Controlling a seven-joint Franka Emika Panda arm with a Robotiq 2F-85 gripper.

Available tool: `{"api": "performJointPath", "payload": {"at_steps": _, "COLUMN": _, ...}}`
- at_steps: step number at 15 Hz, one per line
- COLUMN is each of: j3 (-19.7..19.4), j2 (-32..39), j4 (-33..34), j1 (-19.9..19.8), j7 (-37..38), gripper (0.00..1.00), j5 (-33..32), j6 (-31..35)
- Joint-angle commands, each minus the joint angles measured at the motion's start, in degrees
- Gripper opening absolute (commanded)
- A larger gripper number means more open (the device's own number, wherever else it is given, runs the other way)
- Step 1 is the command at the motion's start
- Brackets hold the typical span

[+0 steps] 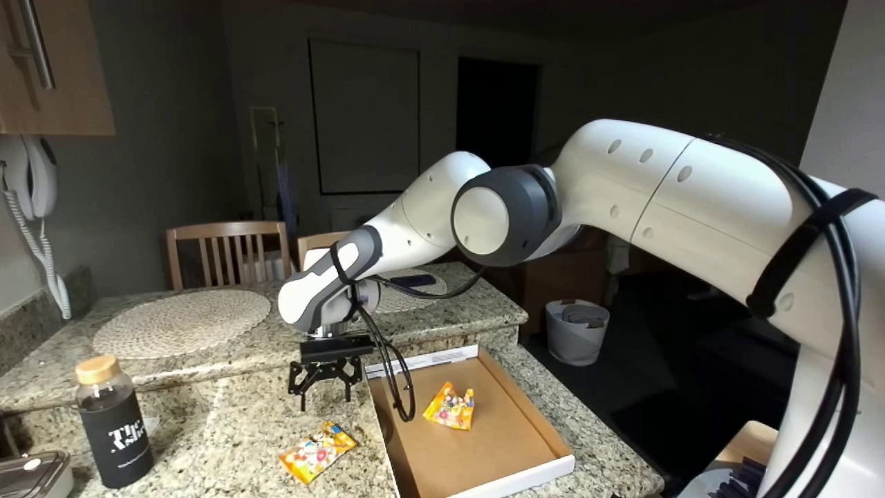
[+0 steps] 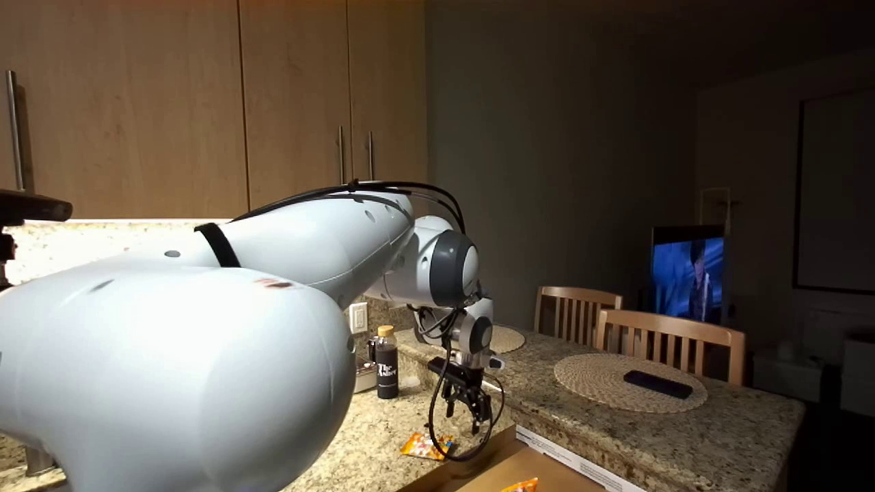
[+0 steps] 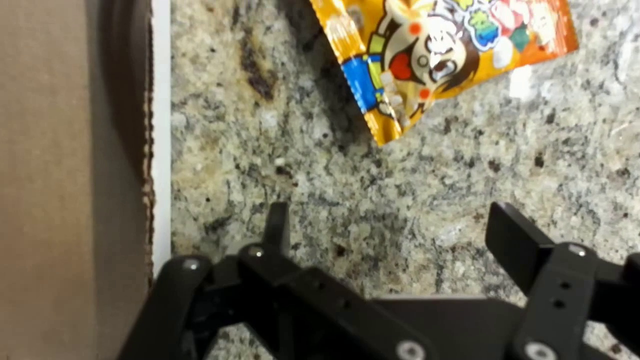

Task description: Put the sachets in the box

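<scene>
One yellow-orange sachet [image 1: 318,453] lies flat on the granite counter, left of the box in an exterior view. Another sachet [image 1: 451,407] rests inside the shallow brown box [image 1: 511,443]; only its top edge shows in an exterior view [image 2: 523,486]. Above the counter, close to the box's side wall, hangs my gripper [image 1: 325,400], pointing down. Its fingers [image 3: 515,245] are spread wide in the wrist view, with only granite visible between them. There, the counter sachet [image 3: 430,55] sits at the top, beyond the fingertips, and the box [image 3: 45,175] runs along the left edge.
A dark bottle [image 1: 117,429] with a tan lid and a lidded container [image 1: 41,477] stand at the left. Behind rises a ledge bearing round placemats [image 1: 187,321] and a phone [image 2: 657,384]. A black cable loop [image 1: 409,401] dangles from the wrist over the box's edge.
</scene>
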Motion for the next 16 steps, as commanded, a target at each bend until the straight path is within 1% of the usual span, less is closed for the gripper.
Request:
{"api": "performJointPath", "payload": {"at_steps": 1, "j3": 0.01, "j2": 2.61, "j4": 3.26, "j1": 1.01, "j7": -1.46, "gripper": 1.00, "j5": 0.49, "j6": -5.99}}
{"api": "performJointPath", "payload": {"at_steps": 3, "j3": 0.24, "j2": 3.66, "j4": 4.16, "j1": 1.37, "j7": -1.37, "gripper": 1.00, "j5": 0.72, "j6": -8.24}}
{"api": "performJointPath", "payload": {"at_steps": 4, "j3": 0.21, "j2": 4.13, "j4": 4.43, "j1": 1.63, "j7": -0.80, "gripper": 1.00, "j5": 0.91, "j6": -8.02}}
{"api": "performJointPath", "payload": {"at_steps": 8, "j3": 0.45, "j2": 3.73, "j4": 2.68, "j1": 1.64, "j7": 1.91, "gripper": 1.00, "j5": 1.05, "j6": -3.47}}
{"api": "performJointPath", "payload": {"at_steps": 10, "j3": 0.58, "j2": 4.01, "j4": 2.93, "j1": 1.60, "j7": 2.70, "gripper": 1.00, "j5": 1.15, "j6": -2.53}}
{"api": "performJointPath", "payload": {"at_steps": 11, "j3": 0.78, "j2": 4.14, "j4": 3.05, "j1": 1.65, "j7": 2.60, "gripper": 0.75, "j5": 1.00, "j6": -2.59}}
{"api": "performJointPath", "payload": {"at_steps": 12, "j3": 0.76, "j2": 4.19, "j4": 3.07, "j1": 1.76, "j7": 2.79, "gripper": 0.74, "j5": 0.90, "j6": -2.61}}
{"api": "performJointPath", "payload": {"at_steps": 13, "j3": 0.72, "j2": 4.14, "j4": 3.13, "j1": 1.83, "j7": 2.78, "gripper": 0.69, "j5": 0.80, "j6": -3.06}}
{"api": "performJointPath", "payload": {"at_steps": 16, "j3": 0.65, "j2": 3.99, "j4": 3.15, "j1": 1.92, "j7": 2.97, "gripper": 0.49, "j5": 0.67, "j6": -3.86}}
